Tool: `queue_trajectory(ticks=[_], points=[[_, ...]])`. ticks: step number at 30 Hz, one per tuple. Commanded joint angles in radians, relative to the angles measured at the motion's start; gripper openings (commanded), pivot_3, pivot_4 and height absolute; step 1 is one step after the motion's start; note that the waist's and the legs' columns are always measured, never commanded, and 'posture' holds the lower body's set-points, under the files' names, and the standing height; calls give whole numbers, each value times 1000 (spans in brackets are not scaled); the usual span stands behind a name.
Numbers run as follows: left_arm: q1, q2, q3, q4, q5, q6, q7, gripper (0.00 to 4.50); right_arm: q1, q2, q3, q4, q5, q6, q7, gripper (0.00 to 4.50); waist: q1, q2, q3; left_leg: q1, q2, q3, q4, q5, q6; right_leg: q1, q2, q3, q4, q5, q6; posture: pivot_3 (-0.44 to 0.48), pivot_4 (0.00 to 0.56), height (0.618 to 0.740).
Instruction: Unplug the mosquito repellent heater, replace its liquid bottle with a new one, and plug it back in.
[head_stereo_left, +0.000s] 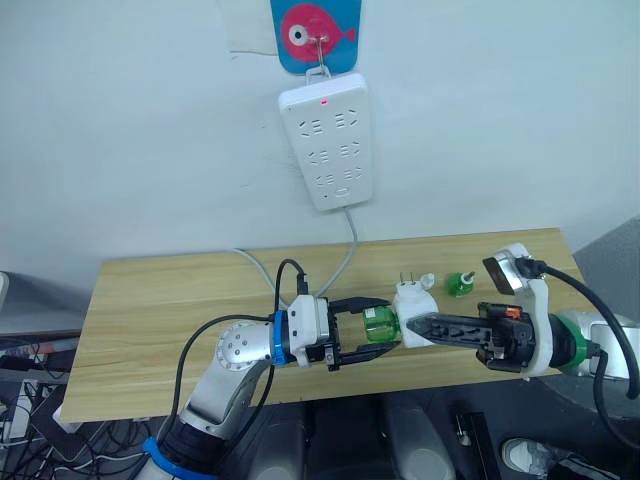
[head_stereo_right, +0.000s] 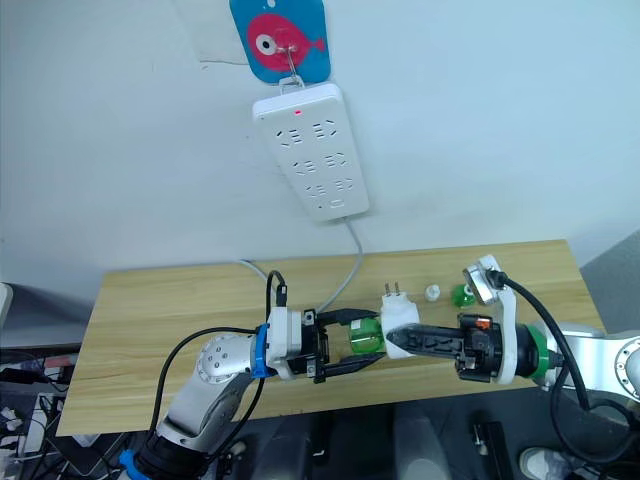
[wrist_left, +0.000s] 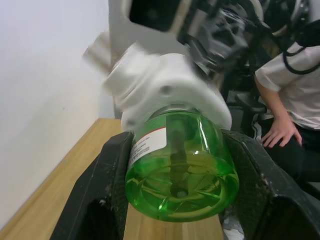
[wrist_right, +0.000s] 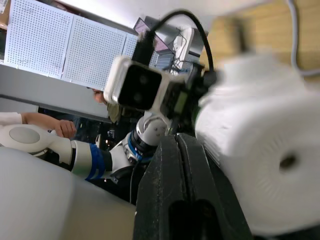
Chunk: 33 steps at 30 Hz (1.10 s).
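Left hand (head_stereo_left: 372, 335) clamped on green bottle (head_stereo_left: 380, 325), right hand (head_stereo_left: 412, 326) closed and empty against white heater (head_stereo_left: 412, 303) joined to bottle, both above wooden surface (head_stereo_left: 160, 300), below wall power strip (head_stereo_left: 327, 140), second bottle (head_stereo_left: 460, 284) beside heater

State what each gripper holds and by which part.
The left gripper clamps the green liquid bottle by its sides. The right gripper holds nothing; it is shut against the mosquito repellent heater's white body.
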Motion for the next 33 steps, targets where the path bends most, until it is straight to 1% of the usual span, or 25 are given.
queue_trajectory(ticks=[1, 6, 9, 12, 19, 28, 33], points=[[13, -3, -8, -30, -9, -14, -9, 2296, -56, -10, 6, 8, 24, 3, -23, 19, 0, 0, 0, 0, 0, 0, 0, 0, 0, 0, 0, 0, 0, 0, 0, -218, 342, 740], [14, -5, -10, -32, -12, -11, -12, 2296, -203, 39, 54, 85, 24, 4, -159, 19, -7, 0, 0, 0, 1, 0, 0, 0, 0, 0, 0, 0, 0, 0, -1, -222, 345, 740], [14, -6, -10, -34, -13, -10, -12, 2296, -240, 57, 75, 137, 24, 23, -222, 19, -9, 0, 0, 0, 0, 0, 0, 0, 0, 0, 0, 0, 0, 0, -1, -225, 346, 740], [12, -7, -9, -41, -19, -4, -12, 2296, -228, 49, 95, 163, 24, 45, -253, 19, -7, 0, 0, -1, 0, -1, -1, 0, 0, 0, -1, 1, -1, 0, -1, -212, 350, 740], [18, -7, 2, -59, -32, 15, -7, 2296, -196, 46, 111, 143, 20, 64, -280, 19, -8, 0, 0, -1, 1, -1, -1, 0, 0, -1, -1, 1, 0, 0, -1, -207, 358, 740], [20, -31, 20, -86, -49, 47, 8, 2296, -127, 52, 127, 78, -2, 63, -284, 19, -8, 0, 0, -1, 1, -1, -1, 0, 0, -1, -1, 1, -1, 0, -1, -193, 365, 740], [21, -31, 26, -86, -45, 46, 6, 2296, -95, 35, 131, 47, 5, 69, -272, 19, -7, 0, 0, -1, 1, -1, -1, 0, 0, -1, -1, 1, -1, 0, -1, -189, 365, 740]])
